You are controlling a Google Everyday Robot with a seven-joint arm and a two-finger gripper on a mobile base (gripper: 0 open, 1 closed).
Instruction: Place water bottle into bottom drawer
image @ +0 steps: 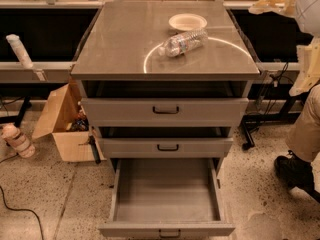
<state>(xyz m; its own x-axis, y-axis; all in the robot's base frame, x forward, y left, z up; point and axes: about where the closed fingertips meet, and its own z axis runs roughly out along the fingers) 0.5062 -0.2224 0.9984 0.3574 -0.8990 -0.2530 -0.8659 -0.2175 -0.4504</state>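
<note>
The water bottle (182, 42) lies on its side on the grey cabinet top (120, 49), cap pointing left and toward me, just in front of a white shallow bowl (187, 21). The bottom drawer (167, 194) is pulled fully out and holds nothing; its black handle (169, 232) is at the front edge. My gripper (272, 3) hangs in the air at the upper right, beyond the cabinet's right edge, to the right of and above the bottle, holding nothing. The pale arm (307, 4) runs off the right side of the view.
The two upper drawers (165, 111) stand slightly out. An open cardboard box (60, 119) sits on the floor at the left, beside a pale cylinder (17, 140) and a cable. A person's leg and black shoe (295, 171) stand at the right.
</note>
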